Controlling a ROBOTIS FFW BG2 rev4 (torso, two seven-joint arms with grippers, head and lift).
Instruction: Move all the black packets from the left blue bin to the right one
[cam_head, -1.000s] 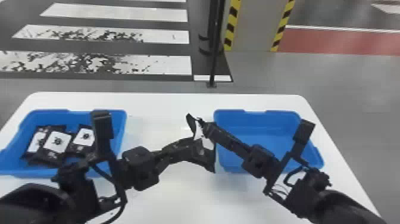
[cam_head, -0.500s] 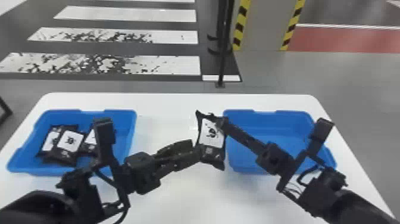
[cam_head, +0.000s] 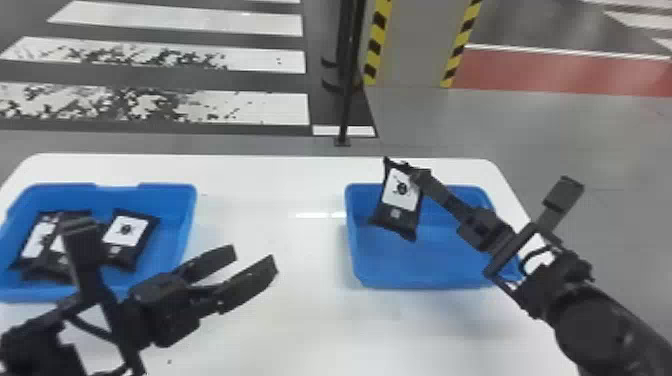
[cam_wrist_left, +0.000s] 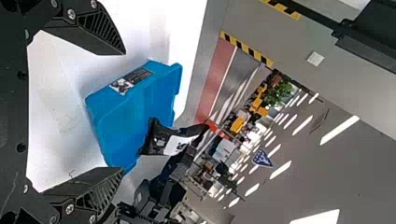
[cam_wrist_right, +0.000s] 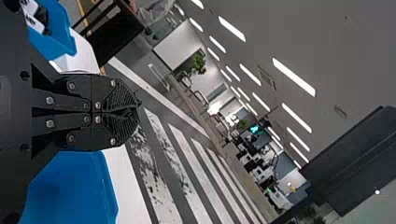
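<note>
Right jaws closed on pillowy black packet (cam_head: 399, 200), ribbed left jaws wide apart, empty

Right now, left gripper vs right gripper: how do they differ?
The left gripper is open and empty; the right gripper is shut on a black packet. The left hovers over the table between the bins, the right at the right blue bin. Both have two black fingers.

We have three white-labelled black packets (cam_head: 127, 231) lying in the left blue bin (cam_head: 166, 247), a fourth packet (cam_head: 398, 199) hanging tilted over the right blue bin (cam_head: 430, 265).
</note>
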